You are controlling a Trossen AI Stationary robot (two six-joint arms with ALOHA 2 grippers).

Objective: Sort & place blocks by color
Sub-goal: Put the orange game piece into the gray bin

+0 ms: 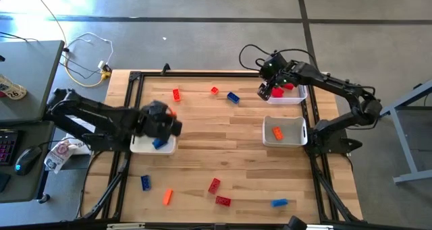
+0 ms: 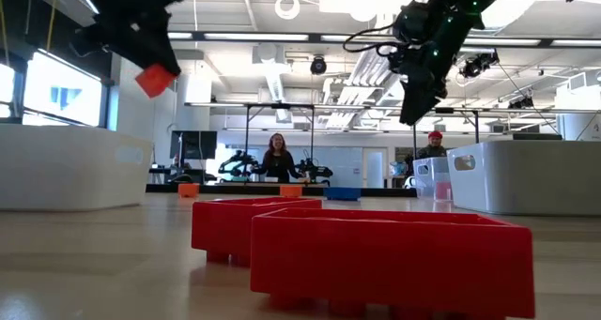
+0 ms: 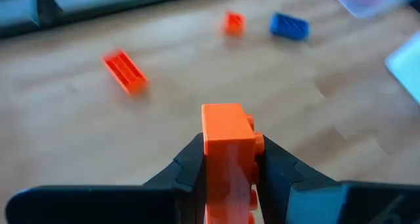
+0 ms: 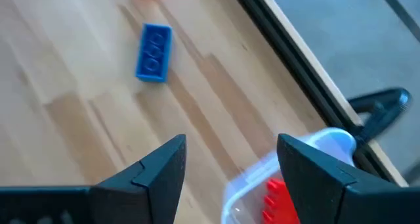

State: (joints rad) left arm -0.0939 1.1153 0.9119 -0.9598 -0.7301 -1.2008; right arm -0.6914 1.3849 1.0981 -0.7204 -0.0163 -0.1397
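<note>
Blocks are lying scattered over the wooden counter (image 1: pixel 202 149), and three bins are already taking them by colour: a blue one is sitting in the bin (image 1: pixel 144 146) on the left, an orange one in the lower right bin (image 1: pixel 297 128), and red ones in the upper right bin (image 1: pixel 297 95). That layout explains what the left hand (image 3: pixel 226 158) is doing: its fingers are clamped on an orange block (image 3: pixel 226 135), lifted clear of the counter above the left bin. Since that bin is holding blue, I judge the block is being carried across toward the orange bin. The right hand (image 4: pixel 230 165) is hanging with its fingers apart and nothing between them, just beside the red bin, looking free for another pick. A blue block (image 4: pixel 154 52) is lying loose near it, the likeliest next candidate.
</note>
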